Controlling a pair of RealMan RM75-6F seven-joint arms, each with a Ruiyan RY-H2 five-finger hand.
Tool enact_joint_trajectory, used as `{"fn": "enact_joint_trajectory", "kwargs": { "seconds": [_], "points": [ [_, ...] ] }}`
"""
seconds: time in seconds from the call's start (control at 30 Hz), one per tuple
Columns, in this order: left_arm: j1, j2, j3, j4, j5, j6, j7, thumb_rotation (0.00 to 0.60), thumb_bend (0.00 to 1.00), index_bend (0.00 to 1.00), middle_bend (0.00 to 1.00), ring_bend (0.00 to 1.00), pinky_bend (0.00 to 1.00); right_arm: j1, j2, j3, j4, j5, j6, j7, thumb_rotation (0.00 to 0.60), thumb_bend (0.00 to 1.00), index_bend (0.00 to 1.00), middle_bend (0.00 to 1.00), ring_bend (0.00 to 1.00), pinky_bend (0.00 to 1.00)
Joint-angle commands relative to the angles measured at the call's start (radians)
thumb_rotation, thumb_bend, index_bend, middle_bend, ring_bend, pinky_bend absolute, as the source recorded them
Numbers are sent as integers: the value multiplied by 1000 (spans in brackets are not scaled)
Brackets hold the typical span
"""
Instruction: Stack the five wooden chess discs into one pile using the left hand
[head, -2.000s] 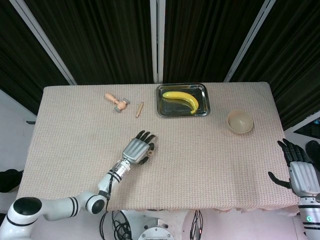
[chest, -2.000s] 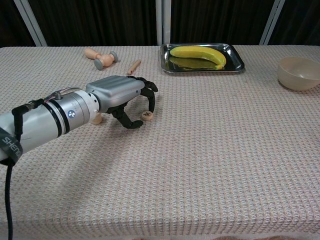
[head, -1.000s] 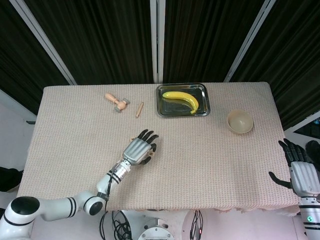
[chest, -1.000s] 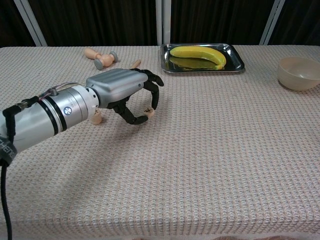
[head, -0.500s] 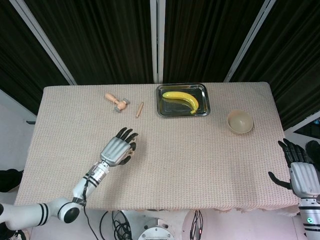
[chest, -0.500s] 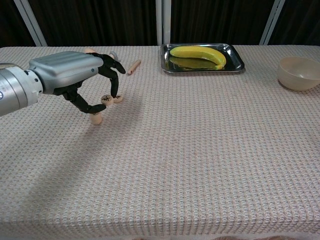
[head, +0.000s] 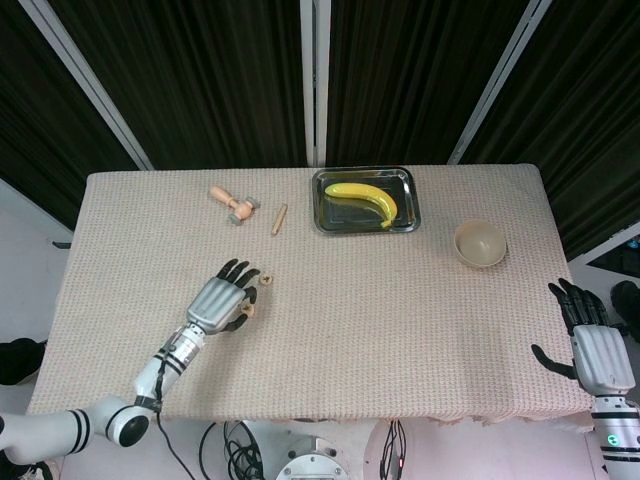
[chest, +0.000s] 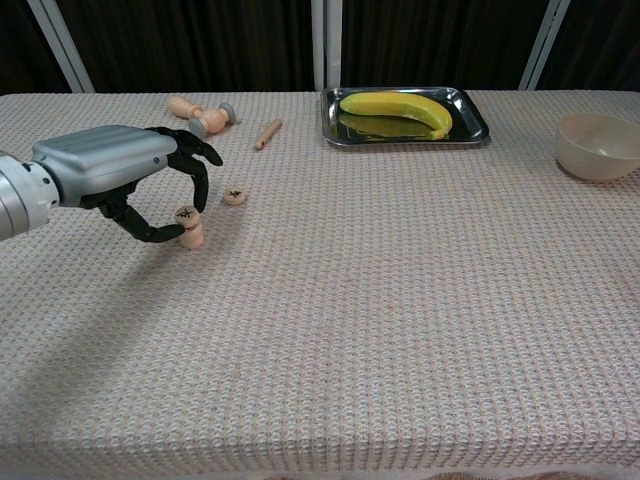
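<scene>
The chest view shows what the head view hides: the left robot hand (chest: 120, 180) pinches a wooden disc (chest: 186, 215) between thumb and a fingertip, right above a short pile of discs (chest: 193, 238) on the table (chest: 400, 300), and whether it touches the pile cannot be told. A lone disc (chest: 234, 195) lies flat just beyond, apart from the pile. From the head view the left robot hand (head: 222, 297) covers most of this; only the lone disc (head: 267, 280) and a sliver of the pile (head: 251, 311) peek out beside its fingers. The head view alone shows the right robot hand (head: 594, 345), fingers apart and holding nothing, off the table's near right corner. Both views show the metal tray (head: 405, 205) with a banana (head: 365, 198), the pale bowl (head: 480, 243), a wooden toy hammer and a small wooden stick (head: 279, 219) along the far side. Two seconds ago the left robot hand was further right, closing on a disc on the cloth; it has since lifted that disc and carried it leftward to the pile.
</scene>
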Motion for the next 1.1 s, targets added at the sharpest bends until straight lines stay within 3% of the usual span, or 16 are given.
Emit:
{"fn": "enact_joint_trajectory", "kwargs": {
  "seconds": [0.03,1.1],
  "points": [
    [5,-3,3,11,11,3,-11,600,338,475,110,0,0,1,-1,2,2,6,-4,-1,600,171,0,0,0,0],
    [15,-13,-7,27,22,-8,-22,600,338,425,110,0,0,0,1,0,-2,2,-1,-1,600,171,0,0,0,0]
  ]
}}
